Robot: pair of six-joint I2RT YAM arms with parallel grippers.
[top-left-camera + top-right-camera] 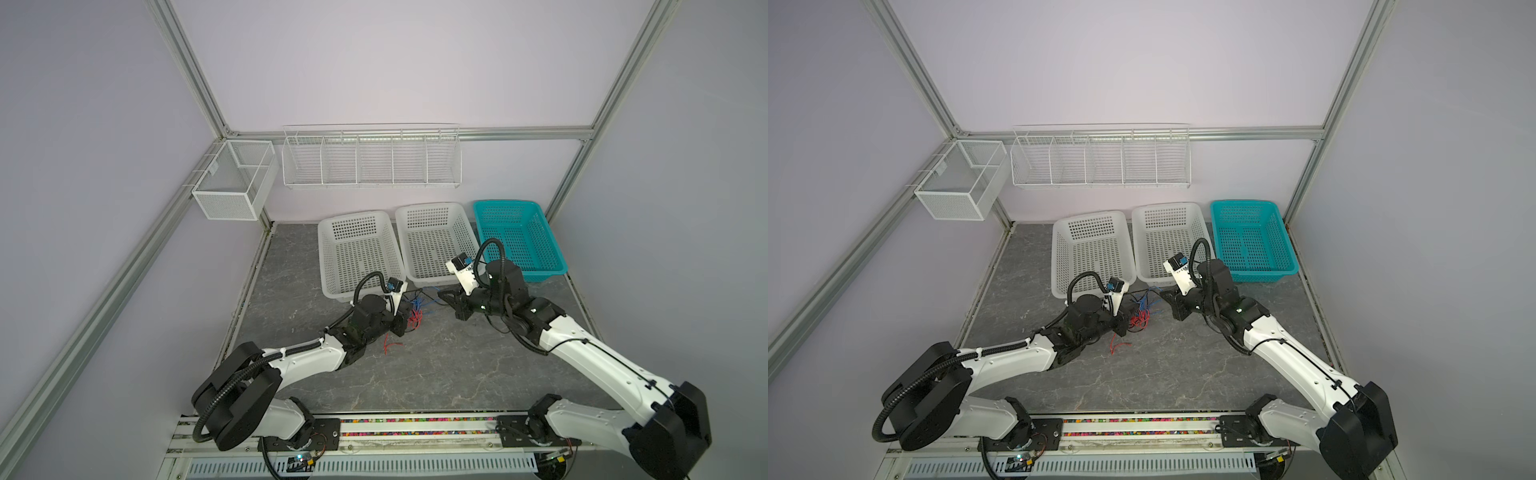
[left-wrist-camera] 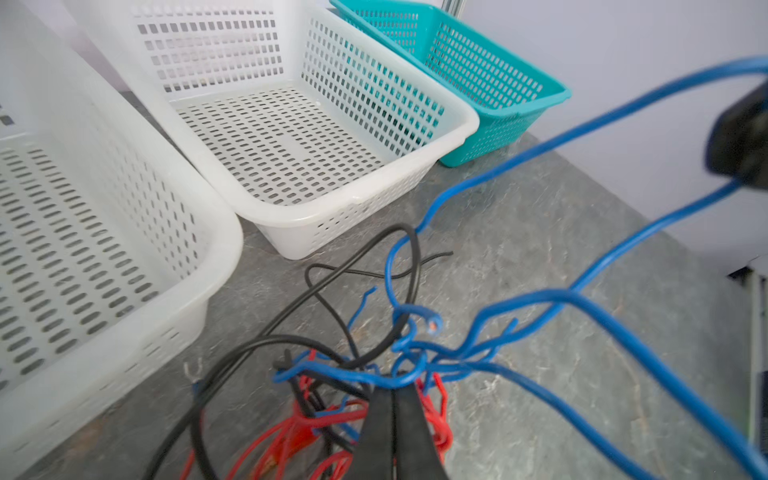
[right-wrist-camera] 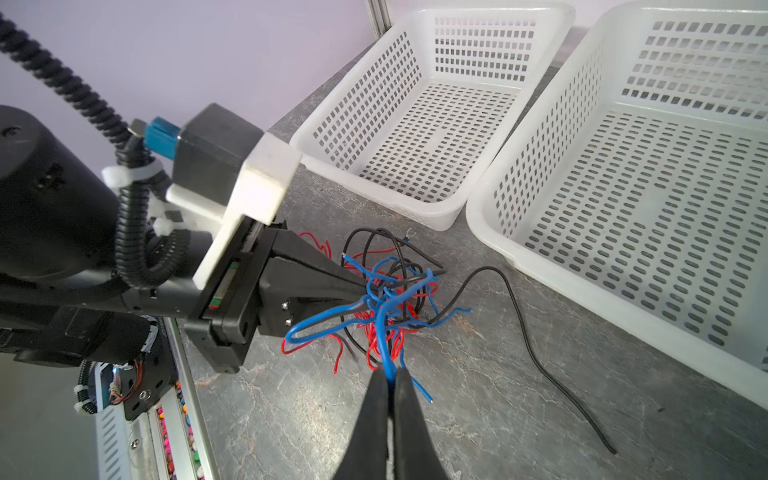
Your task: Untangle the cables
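Note:
The cables (image 1: 417, 316) (image 1: 1139, 318) lie as a red, blue and black tangle on the grey table, between both arms and just in front of the white baskets. My left gripper (image 2: 394, 384) (image 1: 409, 318) is pushed into the tangle from the left, jaws shut, with a blue strand (image 2: 332, 372) pinched at their tip. From the right, my right gripper (image 3: 390, 376) (image 1: 442, 296) is shut on another blue cable (image 3: 384, 332), which rises taut from the knot. A black cable (image 3: 540, 361) trails loose across the table. A short red piece (image 1: 388, 347) lies apart, nearer the front.
Two white perforated baskets (image 1: 328, 266) (image 1: 402, 245) and a teal basket (image 1: 507, 212) stand in a row behind the tangle. A white wire rack (image 1: 372, 158) and a mesh box (image 1: 232, 183) hang on the walls. Both arms stretch in from the front rail.

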